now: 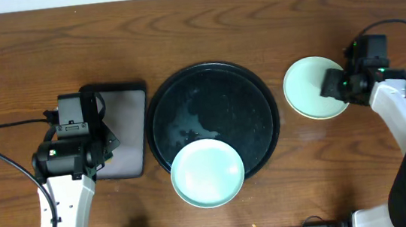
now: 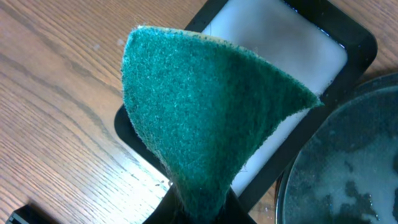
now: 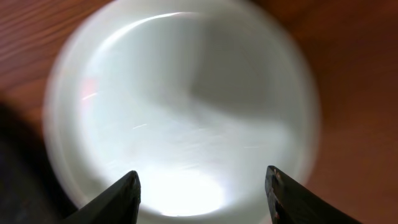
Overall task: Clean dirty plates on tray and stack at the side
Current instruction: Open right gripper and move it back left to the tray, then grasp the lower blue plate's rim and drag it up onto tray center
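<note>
I count two pale mint plates: the first plate (image 1: 207, 173) overlaps the lower rim of the one round black tray (image 1: 208, 90), and the second plate (image 1: 310, 87) lies on the table (image 1: 16, 57) at upper right, apart from it. The right tool (image 3: 202, 196) hangs spread wide above the second plate, gripping nothing. The left tool (image 2: 202, 214) is clamped on one green sponge (image 2: 211, 112) over the rectangular tray (image 1: 130, 129).

Blurred pale plate (image 3: 180, 106), near rim cut off by picture edge

2 pale mint plates showing. The front plate (image 1: 207, 173) sits on the big round black tray (image 1: 216, 89), overlapping its rim on the side toward the table's front edge. The second plate (image 1: 308, 87) lies flat on the table just right of the tray, not touching it. The tray looks wet and streaky.
</note>
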Tool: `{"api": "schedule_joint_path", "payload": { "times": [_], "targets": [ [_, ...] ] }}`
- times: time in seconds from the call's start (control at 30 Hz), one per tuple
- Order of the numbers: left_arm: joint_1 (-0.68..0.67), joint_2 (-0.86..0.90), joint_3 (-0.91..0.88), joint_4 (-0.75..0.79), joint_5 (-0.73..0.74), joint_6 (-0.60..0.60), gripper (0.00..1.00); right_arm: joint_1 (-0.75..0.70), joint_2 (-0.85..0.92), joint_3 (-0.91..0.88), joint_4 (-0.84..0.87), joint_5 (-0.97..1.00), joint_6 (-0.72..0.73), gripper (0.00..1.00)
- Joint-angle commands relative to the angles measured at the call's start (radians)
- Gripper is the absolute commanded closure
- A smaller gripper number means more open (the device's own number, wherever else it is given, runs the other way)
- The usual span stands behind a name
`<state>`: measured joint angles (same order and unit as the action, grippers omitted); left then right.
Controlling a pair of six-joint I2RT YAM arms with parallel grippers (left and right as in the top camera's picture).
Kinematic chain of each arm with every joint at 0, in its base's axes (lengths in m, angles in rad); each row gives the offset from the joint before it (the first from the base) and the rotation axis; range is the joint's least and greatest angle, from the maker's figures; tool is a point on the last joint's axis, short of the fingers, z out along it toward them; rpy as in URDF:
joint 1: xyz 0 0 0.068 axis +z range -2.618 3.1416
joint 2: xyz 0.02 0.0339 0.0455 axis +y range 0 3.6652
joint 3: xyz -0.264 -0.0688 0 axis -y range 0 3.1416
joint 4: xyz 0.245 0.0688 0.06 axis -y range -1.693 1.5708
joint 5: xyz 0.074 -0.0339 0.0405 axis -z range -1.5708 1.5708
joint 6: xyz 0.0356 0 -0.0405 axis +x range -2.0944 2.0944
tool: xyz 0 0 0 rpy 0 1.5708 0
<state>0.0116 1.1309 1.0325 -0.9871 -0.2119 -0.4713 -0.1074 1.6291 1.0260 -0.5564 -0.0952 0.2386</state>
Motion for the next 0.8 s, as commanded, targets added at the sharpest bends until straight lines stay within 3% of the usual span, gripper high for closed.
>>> {"api": "schedule_joint_path", "payload": {
  "times": [0.0,0.17,0.37,0.57,0.77],
  "targets": [
    [0.004,0.001,0.000,0.002,-0.006,-0.005,0.93,0.070,-0.019,-0.003,0.009,-0.191,-0.057,0.38],
    [0.004,0.001,0.000,0.002,-0.006,-0.005,0.93,0.194,-0.019,-0.003,-0.021,-0.360,-0.057,0.39],
    [0.004,0.001,0.000,0.002,-0.006,-0.005,0.92,0.363,-0.019,-0.003,-0.150,-0.356,-0.074,0.40],
    [0.004,0.001,0.000,0.002,-0.006,-0.005,0.93,0.525,-0.019,-0.006,-0.204,-0.262,-0.075,0.44],
    [0.004,0.001,0.000,0.002,-0.005,-0.005,0.93,0.659,-0.019,-0.033,-0.186,-0.142,0.028,0.45]
  ]
}}
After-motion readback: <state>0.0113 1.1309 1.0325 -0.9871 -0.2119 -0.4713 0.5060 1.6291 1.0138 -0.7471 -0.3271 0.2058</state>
